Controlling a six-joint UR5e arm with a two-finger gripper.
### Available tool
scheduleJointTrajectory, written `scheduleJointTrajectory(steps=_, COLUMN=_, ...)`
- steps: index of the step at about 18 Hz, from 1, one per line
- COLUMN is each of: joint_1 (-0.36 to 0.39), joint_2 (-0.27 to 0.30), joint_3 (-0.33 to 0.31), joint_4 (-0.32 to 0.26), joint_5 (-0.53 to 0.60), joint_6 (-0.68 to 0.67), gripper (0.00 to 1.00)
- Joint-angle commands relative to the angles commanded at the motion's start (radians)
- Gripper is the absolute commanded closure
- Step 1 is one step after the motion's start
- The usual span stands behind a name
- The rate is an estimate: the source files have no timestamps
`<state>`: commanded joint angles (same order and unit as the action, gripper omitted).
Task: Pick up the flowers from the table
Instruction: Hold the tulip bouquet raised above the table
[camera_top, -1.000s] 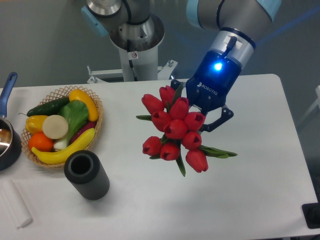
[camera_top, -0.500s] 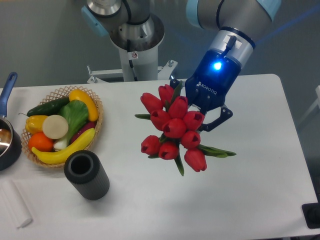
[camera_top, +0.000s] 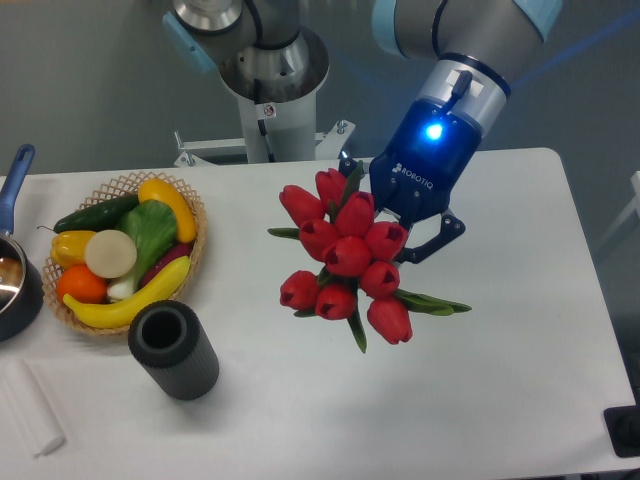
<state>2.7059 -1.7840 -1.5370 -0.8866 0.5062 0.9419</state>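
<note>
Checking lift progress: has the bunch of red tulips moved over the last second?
Yes, slightly. The bunch of red tulips has drifted a little left, towards the woven basket of fruit, carried by the blue gripper.

The gripper (camera_top: 400, 225) is dark blue with white lettering and a glowing blue light. Just under it, the flowers (camera_top: 345, 262) are red with green leaves, against the plain white table (camera_top: 520, 330). Off to its side, a tan woven basket (camera_top: 190, 215) holds yellow, green, orange and cream produce; the cylinder (camera_top: 175, 350) is dark grey.
</note>
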Motion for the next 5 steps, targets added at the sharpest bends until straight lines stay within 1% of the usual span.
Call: scheduleJointTrajectory(steps=5, joint_1=0.0, joint_2=0.0, joint_3=-0.002, joint_4=0.0, joint_5=0.0, joint_6=0.0, gripper=0.6)
